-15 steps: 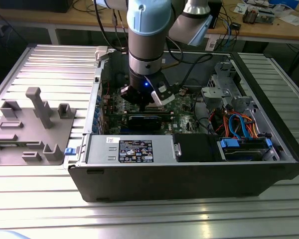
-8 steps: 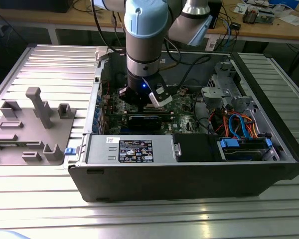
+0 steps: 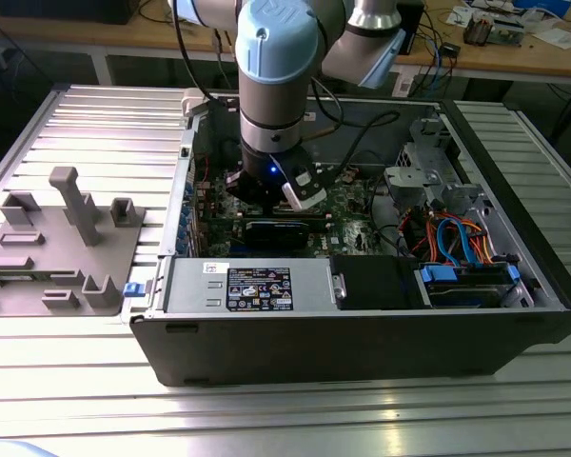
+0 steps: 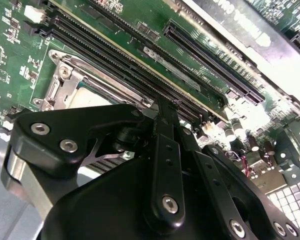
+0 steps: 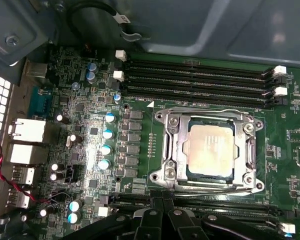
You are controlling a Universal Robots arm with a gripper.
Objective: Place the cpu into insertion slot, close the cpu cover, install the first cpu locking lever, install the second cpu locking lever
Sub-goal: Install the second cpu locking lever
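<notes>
The pincer's black linkage (image 5: 165,222) fills the foreground of the first wrist view; it is closed; whether it holds anything, I cannot tell. Just beyond it the cpu (image 5: 210,150) lies flat in the insertion slot (image 5: 166,165), the cpu cover (image 5: 208,114) framing it. The tips are in view.

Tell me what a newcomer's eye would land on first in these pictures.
First, the pale-blue-capped robot arm plunging into the open computer case in the exterior view. In the first wrist view, the silvery cpu sits in its metal-framed insertion slot on the green motherboard, between rows of black memory slots.
</notes>
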